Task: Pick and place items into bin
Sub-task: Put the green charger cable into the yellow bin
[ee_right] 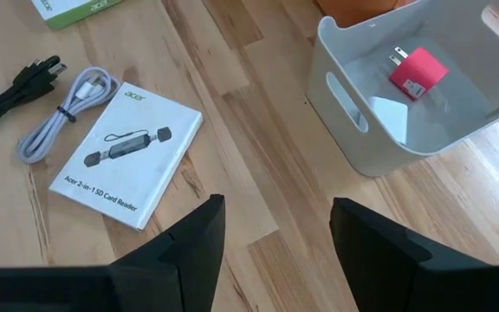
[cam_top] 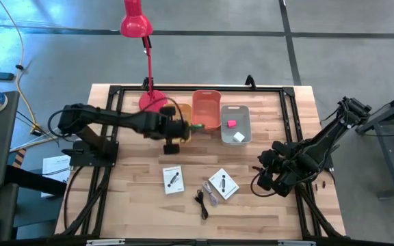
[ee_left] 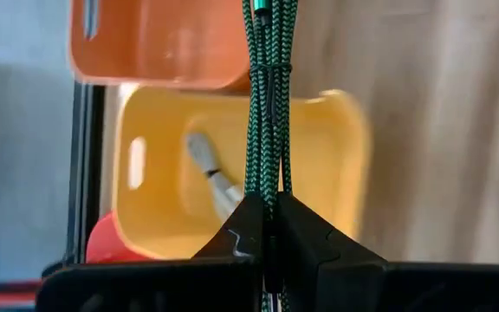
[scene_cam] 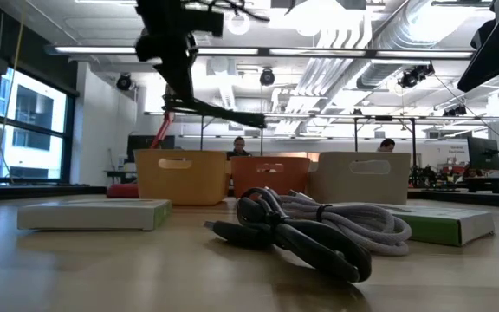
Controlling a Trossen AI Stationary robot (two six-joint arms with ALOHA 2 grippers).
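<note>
Left gripper [ee_left: 267,217] hung above the yellow bin [ee_left: 336,147], fingers clamped on a green braided cable [ee_left: 267,87] that ran forward from its tips. Only the left wrist view revealed a white item [ee_left: 215,173] inside that bin. Right gripper [ee_right: 275,234] waited with fingers apart near the grey bin [ee_right: 353,113] holding a pink wall charger [ee_right: 418,74].
</note>
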